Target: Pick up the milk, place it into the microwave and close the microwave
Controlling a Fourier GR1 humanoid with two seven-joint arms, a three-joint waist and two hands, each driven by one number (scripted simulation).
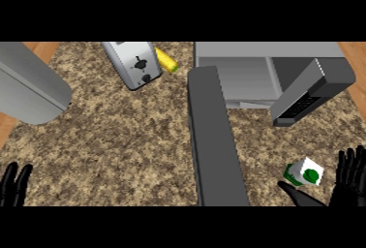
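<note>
Speckled brown counter (121, 145) filled the head view, wood edging at the sides. Microwave (265, 72) sat at top right, its door (214, 140) swung wide open and running down the middle toward me. Toaster (134, 63) top centre with something yellow (166, 60) behind it; I couldn't tell what. A grey rounded body (28, 82) sat at upper left.

Milk (304, 173) stood on the counter at lower right, a small white carton with green marks, tilted as seen from above, right of the door and well short of the oven cavity.

My right hand (348, 181) was just beside it: fingers straight and spread on the carton's right, thumb reaching under its near side, nothing clasped yet. Touching or a hair apart, I couldn't tell. Left hand (14, 186) rested open at lower left, fingers up.

I judged the carton light and fairly stiff, smooth-sided so it could slip, and easy to topple or dent. Best hold: across two opposite flat sides at mid-height, thumb opposing fingers, kept upright.
</note>
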